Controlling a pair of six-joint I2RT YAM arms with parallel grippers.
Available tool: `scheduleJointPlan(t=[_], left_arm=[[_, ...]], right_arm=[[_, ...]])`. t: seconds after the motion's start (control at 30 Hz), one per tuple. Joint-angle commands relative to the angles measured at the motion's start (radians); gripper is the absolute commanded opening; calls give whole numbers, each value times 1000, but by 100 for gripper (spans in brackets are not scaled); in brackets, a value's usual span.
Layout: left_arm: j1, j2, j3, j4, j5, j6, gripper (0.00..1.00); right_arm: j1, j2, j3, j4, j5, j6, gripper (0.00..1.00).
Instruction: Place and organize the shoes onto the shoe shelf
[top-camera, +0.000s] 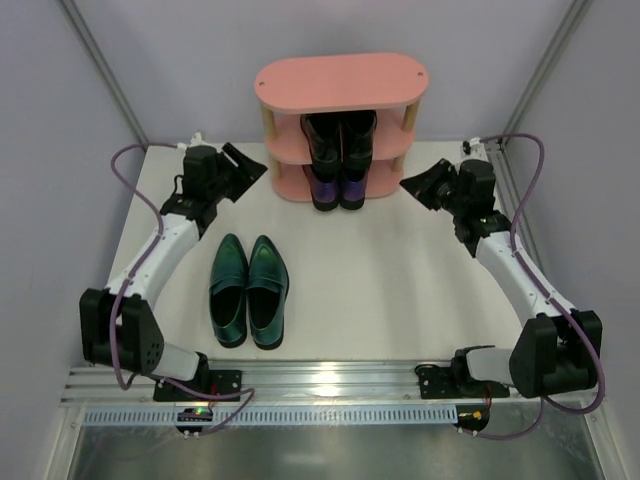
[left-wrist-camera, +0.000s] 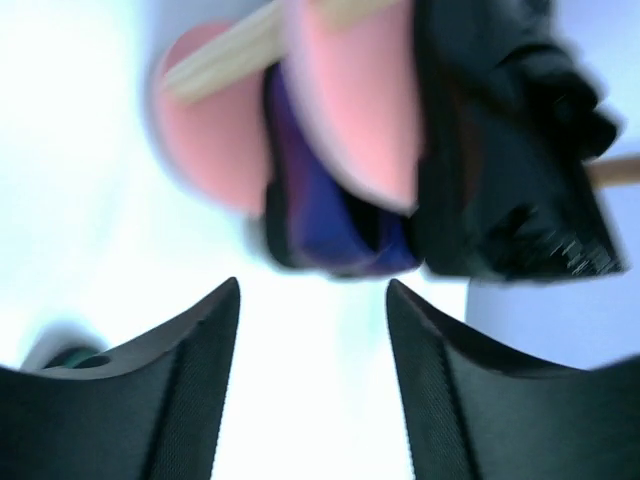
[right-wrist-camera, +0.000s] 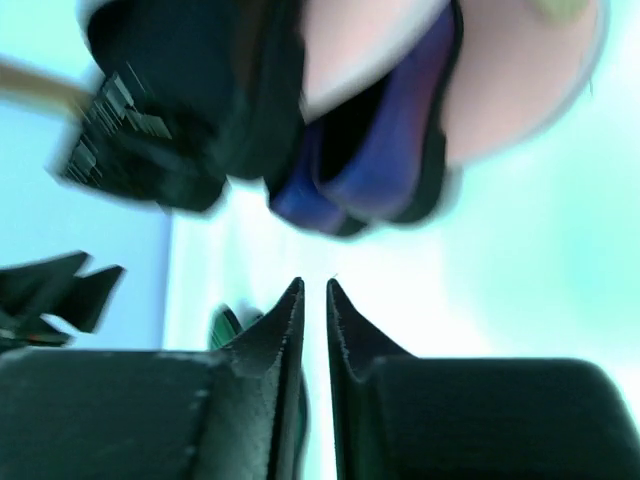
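Note:
The pink three-tier shoe shelf (top-camera: 340, 82) stands at the back centre. The black pair (top-camera: 341, 135) sits on its middle board and the purple pair (top-camera: 338, 188) on the bottom board, heels outward. The teal-green pair (top-camera: 248, 290) lies side by side on the table, toes toward the shelf. My left gripper (top-camera: 245, 163) is open and empty, left of the shelf. Its wrist view shows the purple shoes (left-wrist-camera: 330, 220) ahead of the gripper (left-wrist-camera: 313, 285). My right gripper (top-camera: 416, 185) is shut and empty, right of the shelf, also facing the purple shoes (right-wrist-camera: 380, 170).
The white table (top-camera: 400, 290) is walled by grey panels on three sides. A metal rail (top-camera: 330, 380) runs along the near edge with both arm bases on it. The shelf's top board carries nothing.

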Motion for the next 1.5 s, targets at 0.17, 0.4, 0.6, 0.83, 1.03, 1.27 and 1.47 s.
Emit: scheduleJointPlan(t=[0.17, 0.4, 0.6, 0.83, 1.03, 1.27, 1.47], left_arm=[[-50, -309, -277, -370, -39, 120, 64], [-268, -490, -294, -708, -279, 169, 68], [-389, -524, -321, -854, -477, 134, 71], [-485, -322, -366, -801, -463, 114, 71], [-518, -242, -395, -751, -485, 108, 62], [-518, -217, -450, -662, -408, 106, 0], [-579, -268, -451, -573, -295, 85, 0]], right_arm=[[194, -182, -251, -123, 30, -198, 53], [289, -277, -361, -175, 87, -235, 64], [302, -302, -397, -183, 95, -234, 64], [308, -291, -404, -181, 92, -232, 64], [308, -292, -430, -177, 102, -237, 64], [309, -286, -440, -177, 95, -246, 62], [309, -306, -431, -201, 113, -248, 61]])
